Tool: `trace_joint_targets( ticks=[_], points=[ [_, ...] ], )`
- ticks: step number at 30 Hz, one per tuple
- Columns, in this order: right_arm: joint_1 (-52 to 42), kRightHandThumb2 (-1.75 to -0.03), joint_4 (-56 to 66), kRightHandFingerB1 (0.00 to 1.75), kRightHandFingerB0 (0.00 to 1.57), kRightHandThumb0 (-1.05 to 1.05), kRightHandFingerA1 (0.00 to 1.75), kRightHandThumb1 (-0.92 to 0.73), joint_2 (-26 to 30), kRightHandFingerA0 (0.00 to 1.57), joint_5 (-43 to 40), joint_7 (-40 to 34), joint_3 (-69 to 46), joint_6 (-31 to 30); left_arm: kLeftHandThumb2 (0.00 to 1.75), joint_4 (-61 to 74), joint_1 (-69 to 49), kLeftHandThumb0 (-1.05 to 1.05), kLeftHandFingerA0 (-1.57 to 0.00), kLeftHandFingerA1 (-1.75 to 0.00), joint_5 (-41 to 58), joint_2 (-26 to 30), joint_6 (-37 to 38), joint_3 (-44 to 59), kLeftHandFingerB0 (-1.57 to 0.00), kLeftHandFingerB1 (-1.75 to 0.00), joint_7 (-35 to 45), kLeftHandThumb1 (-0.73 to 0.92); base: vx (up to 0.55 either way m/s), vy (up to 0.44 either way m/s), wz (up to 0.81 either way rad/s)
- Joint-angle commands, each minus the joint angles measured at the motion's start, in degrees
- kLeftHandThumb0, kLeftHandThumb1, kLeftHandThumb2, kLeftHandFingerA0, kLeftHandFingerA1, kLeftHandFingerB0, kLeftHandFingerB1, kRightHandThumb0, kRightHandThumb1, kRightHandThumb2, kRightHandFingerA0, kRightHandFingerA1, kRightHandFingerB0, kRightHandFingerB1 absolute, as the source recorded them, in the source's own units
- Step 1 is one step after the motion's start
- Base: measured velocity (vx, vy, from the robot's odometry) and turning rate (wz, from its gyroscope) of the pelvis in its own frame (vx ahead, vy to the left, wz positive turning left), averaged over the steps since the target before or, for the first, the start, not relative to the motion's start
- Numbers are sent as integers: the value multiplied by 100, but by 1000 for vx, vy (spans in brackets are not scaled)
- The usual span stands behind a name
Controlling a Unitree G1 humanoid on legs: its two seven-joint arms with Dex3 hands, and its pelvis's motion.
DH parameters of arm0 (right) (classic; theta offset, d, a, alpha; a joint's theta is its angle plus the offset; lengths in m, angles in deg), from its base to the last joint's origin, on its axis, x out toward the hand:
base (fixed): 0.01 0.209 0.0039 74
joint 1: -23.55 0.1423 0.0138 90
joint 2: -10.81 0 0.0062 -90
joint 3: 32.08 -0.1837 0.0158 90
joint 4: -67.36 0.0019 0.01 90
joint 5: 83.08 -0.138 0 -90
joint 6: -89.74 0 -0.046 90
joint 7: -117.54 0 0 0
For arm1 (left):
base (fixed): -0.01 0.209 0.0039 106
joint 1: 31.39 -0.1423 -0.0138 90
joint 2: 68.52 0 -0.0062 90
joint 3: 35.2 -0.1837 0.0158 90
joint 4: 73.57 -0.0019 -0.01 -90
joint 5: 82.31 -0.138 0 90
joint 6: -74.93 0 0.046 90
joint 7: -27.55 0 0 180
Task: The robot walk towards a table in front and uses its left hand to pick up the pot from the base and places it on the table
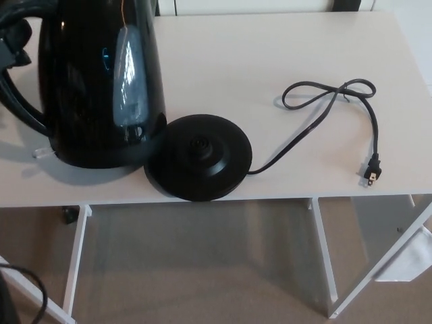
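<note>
Your left robot hand (13, 44) is at the pot's handle; you cannot tell if it grips. The pot (94, 81) is upright just right of it, off the base (199, 156), which lies further right on the surface (270, 54).

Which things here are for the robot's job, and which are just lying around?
For the job: shiny black plastic pot; round black plastic base; flat white table; left robot hand.
Just lying about: looped black power cord; its metal-pronged black plug, not plugged in.
</note>
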Motion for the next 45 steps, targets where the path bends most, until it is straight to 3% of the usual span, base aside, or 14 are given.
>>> trace_joint_targets(
  ticks=[1, 7, 11, 17, 19, 20, 31, 35, 42, 44, 45],
  points=[
    [4, -58, -99, 40, 54, -35, 44, -64, 80, 68, 12, -51, -30, 82, 65, -73, -474, -19, -94, -153, -819, 408, 1829, -803, -75, -104, 370, 81, 0, 0, 0],
    [3, -59, -139, 40, 54, -36, 44, -65, 83, 67, 4, -37, -23, 176, 69, 251, -775, -25, -93, -153, -1621, 641, 2540, -1663, -71, -106, 8, 84, 0, 0, 0],
    [-12, -59, -127, 40, 53, -37, 44, -64, 58, 66, -26, -37, -40, 150, 65, 340, -795, -23, -99, -149, -1628, 703, 2547, -1802, -73, -109, -69, 85, 0, 0, 0],
    [2, -58, -81, 40, 55, -36, 44, -64, 82, 69, -4, -51, -41, 105, 69, 215, -748, -25, -94, -154, -1783, 924, 2666, -1983, -70, -106, -222, 84, 0, 0, 0],
    [-14, -59, -51, 40, 53, -36, 44, -64, 71, 66, -8, -54, -40, 111, 65, 134, -743, -22, -96, -146, -1822, 1032, 2740, -2011, -70, -105, -281, 85, 0, 0, 0],
    [2, -59, -100, 40, 52, -36, 44, -64, 64, 65, -24, -43, -48, 118, 70, 82, -719, -23, -85, -156, -1742, 1060, 2732, -1973, -66, -107, -224, 83, 0, 0, 0],
    [29, -59, -221, 40, 53, -37, 44, -64, 56, 67, -20, -65, -49, 206, 68, -622, -539, -24, -80, -165, -1518, 1411, 3103, -1750, -65, -116, -23, 84, 0, 0, 0],
    [49, -59, -259, 40, 53, -37, 44, -64, 75, 67, -35, -49, -64, 230, 65, -1050, -405, -21, -90, -156, -1499, 1578, 3512, -1661, -66, -108, -15, 86, 0, 0, 0],
    [43, -60, -356, 40, 53, -37, 44, -64, 31, 65, -48, -68, -63, 309, 69, -1253, -459, -21, -89, -156, -1442, 1619, 3708, -1595, -68, -108, 73, 82, 0, 0, 0],
    [41, -58, -332, 39, 54, -37, 43, -65, 32, 68, -39, -72, -60, 262, 66, -1157, -538, -22, -97, -139, -1360, 1565, 3675, -1593, -80, -83, 208, 82, 0, 0, 0],
    [41, -58, -320, 39, 54, -37, 43, -65, 34, 68, -22, -82, -51, 239, 66, -1127, -564, -22, -97, -139, -1344, 1565, 3699, -1597, -80, -83, 275, 82, 0, 0, 0]
  ],
)
